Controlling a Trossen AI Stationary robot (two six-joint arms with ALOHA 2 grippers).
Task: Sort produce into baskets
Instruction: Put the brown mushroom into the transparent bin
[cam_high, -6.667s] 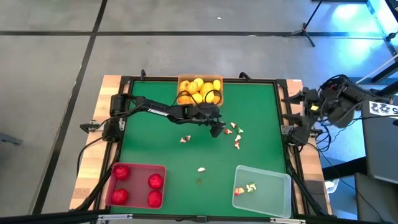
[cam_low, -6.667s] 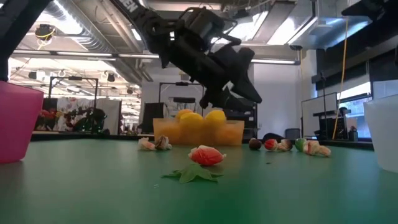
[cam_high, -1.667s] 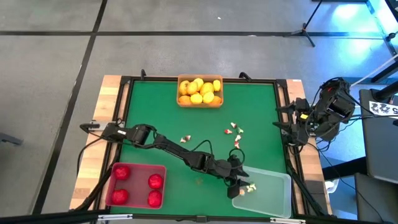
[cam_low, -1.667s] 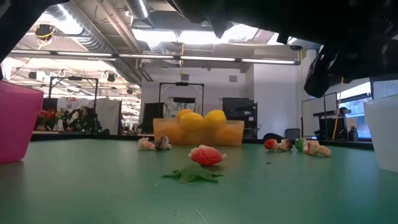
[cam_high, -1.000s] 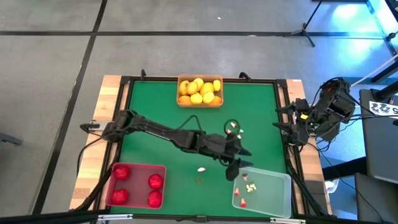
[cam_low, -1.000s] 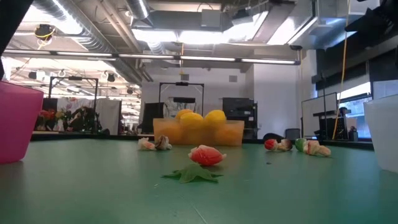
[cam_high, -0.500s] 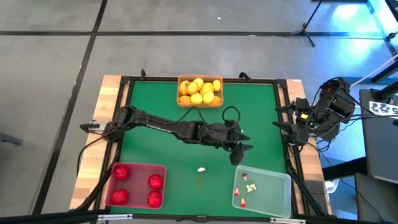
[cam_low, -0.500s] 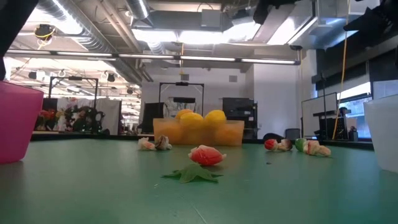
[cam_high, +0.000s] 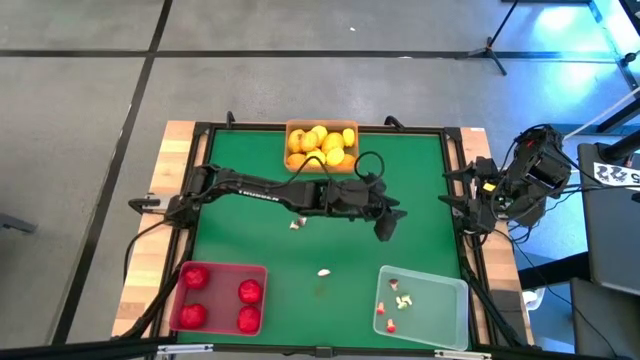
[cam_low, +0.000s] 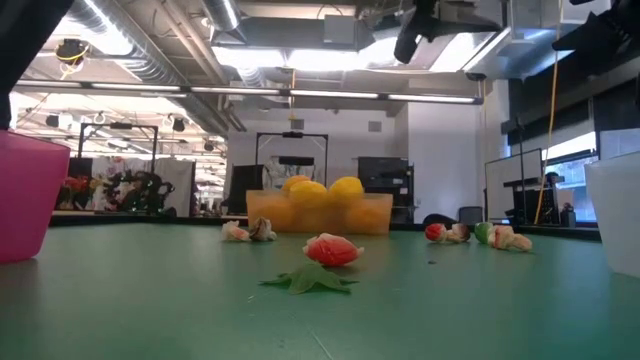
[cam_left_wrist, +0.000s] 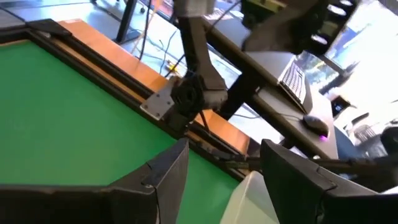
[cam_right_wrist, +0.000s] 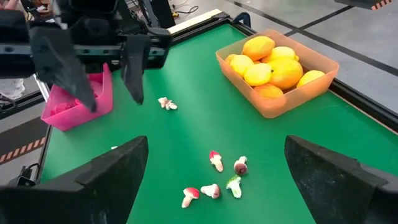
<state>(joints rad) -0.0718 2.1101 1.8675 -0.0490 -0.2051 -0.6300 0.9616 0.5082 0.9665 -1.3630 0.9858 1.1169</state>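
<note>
My left gripper (cam_high: 384, 228) is open and empty, above the green table right of its middle; it also shows in the right wrist view (cam_right_wrist: 115, 99). Several whitish-and-red bits (cam_right_wrist: 216, 160) lie on the table near it, and two more lie farther left (cam_high: 297, 223) and nearer (cam_high: 324, 271). The orange basket (cam_high: 322, 160) at the far edge holds yellow fruits (cam_high: 318, 143). The red basket (cam_high: 218, 270) at the near left holds red fruits (cam_high: 249, 291). The clear basket (cam_high: 440, 315) at the near right holds a few bits (cam_high: 402, 300). My right gripper (cam_right_wrist: 216, 146) is open, beyond the table's right edge.
A raised black frame (cam_high: 455, 180) runs round the green table. In the low view a red-and-white bit (cam_low: 328, 250) lies next to a green leaf (cam_low: 305, 282) in mid-table. Bare green surface lies between the baskets at left and centre.
My left gripper has moved up and a little right and nearer, staying above the table. A dark-red bit has gone from the table into the clear basket.
</note>
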